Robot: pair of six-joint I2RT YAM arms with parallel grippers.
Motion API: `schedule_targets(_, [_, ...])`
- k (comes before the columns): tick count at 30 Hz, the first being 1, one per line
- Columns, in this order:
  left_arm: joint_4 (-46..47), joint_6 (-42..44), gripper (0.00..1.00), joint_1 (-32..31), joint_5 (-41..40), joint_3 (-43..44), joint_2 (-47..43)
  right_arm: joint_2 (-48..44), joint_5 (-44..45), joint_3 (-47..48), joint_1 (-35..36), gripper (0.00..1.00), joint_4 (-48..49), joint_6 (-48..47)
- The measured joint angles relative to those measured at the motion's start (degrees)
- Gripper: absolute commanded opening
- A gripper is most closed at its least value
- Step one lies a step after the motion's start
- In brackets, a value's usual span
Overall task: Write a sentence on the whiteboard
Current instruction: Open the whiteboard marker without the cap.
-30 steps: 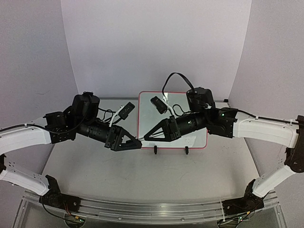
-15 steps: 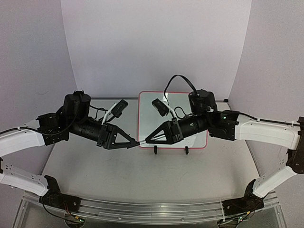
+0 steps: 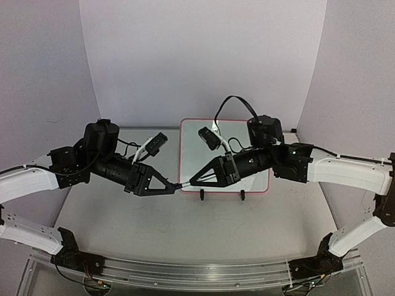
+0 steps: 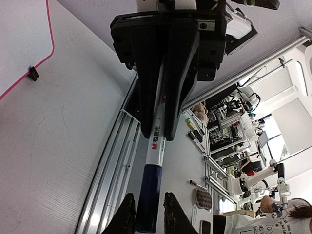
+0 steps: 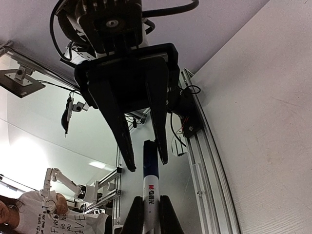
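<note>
Blue cap [image 4: 148, 181] within barely parted left claw [image 4: 147, 197]; right claw [image 5: 150, 198] clamps marker [image 4: 157, 141].

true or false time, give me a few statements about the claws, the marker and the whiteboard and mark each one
1. The right claw is clamped on a marker. True.
2. The marker's end at the left claw is red. False: it is dark blue.
3. The left claw has a finger on each side of that end. True.
4. The two claws are far apart. False: their tips meet at the marker.
5. The whiteboard has a pink-red rim. True.
</note>
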Motion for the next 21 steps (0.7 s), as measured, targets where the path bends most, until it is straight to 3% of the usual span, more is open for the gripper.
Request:
schedule_targets(2, [-0.01, 0.48, 0.00, 0.05, 0.40, -0.04, 0.18, -0.18, -0.17, -0.03, 0.06, 0.00, -0.07, 0.05])
schedule_targets(12, [0.59, 2.02, 0.00, 0.05, 0.96, -0.07, 0.14, -1.40, -1.62, -1.59, -1.03, 0.00, 1.27, 0.07])
schedule_targets(21, [-4.97, 4.28, 0.00, 6.12, 3.36, -0.09, -1.55, -11.03, -5.98, -6.01, -10.93, 0.00, 0.04, 0.30])
